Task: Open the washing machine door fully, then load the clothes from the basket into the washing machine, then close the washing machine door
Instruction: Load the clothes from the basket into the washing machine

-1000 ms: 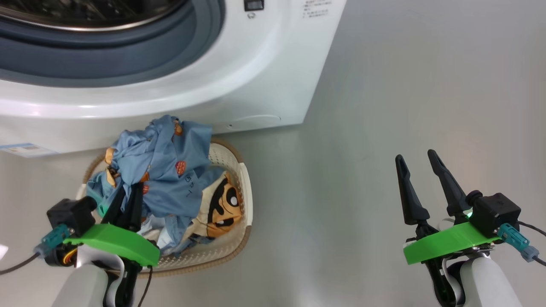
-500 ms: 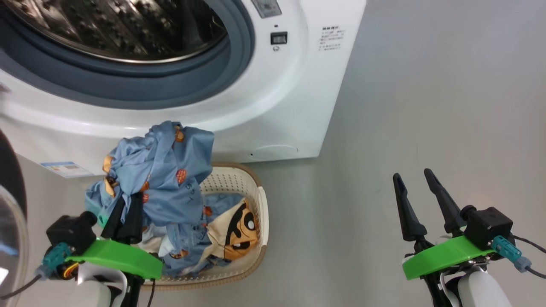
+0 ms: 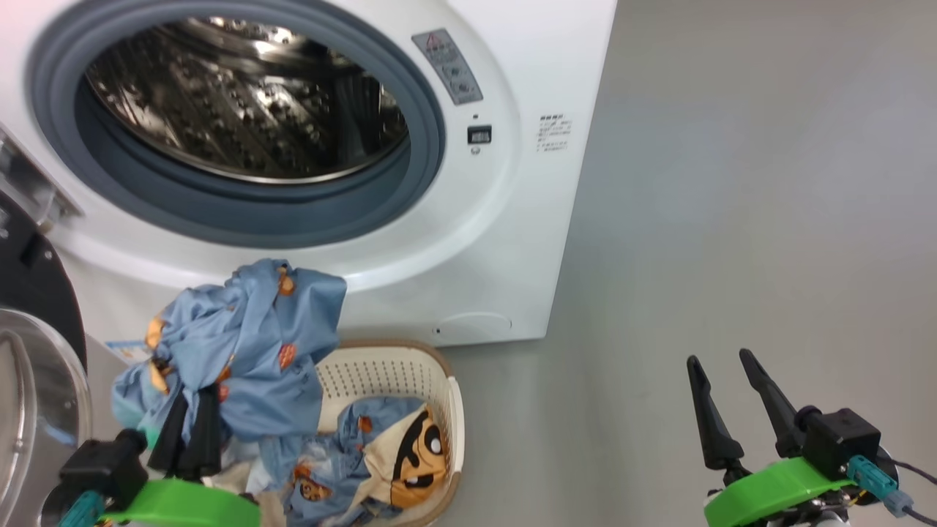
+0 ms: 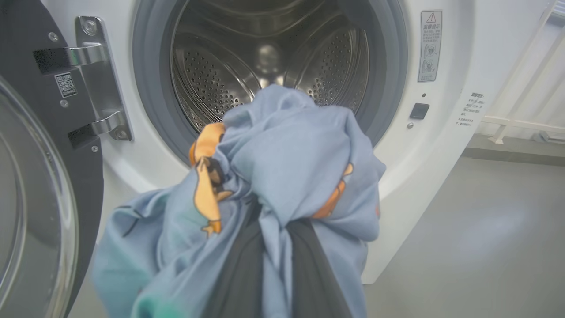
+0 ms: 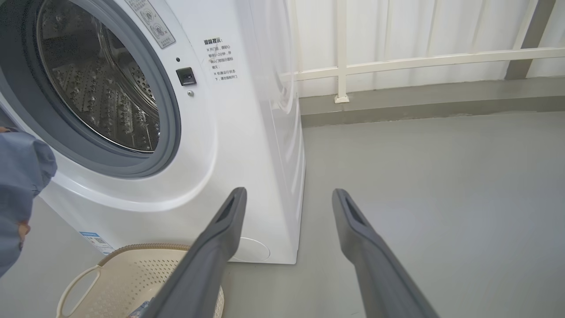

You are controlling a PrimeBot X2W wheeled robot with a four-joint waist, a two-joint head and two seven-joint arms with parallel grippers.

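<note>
Hanging from the left gripper (image 3: 189, 432), clamped narrow on a fold, the clothes (image 3: 249, 344) are held above the basket's (image 3: 452, 410) left rim, below the washing machine's (image 3: 512, 219) mouth for loading; no part lies inside. Right gripper (image 3: 719, 356): wide, empty, kept clear.

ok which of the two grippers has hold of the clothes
the left gripper, shut on a bunch of the light blue clothes; the right gripper stands open and empty
</note>
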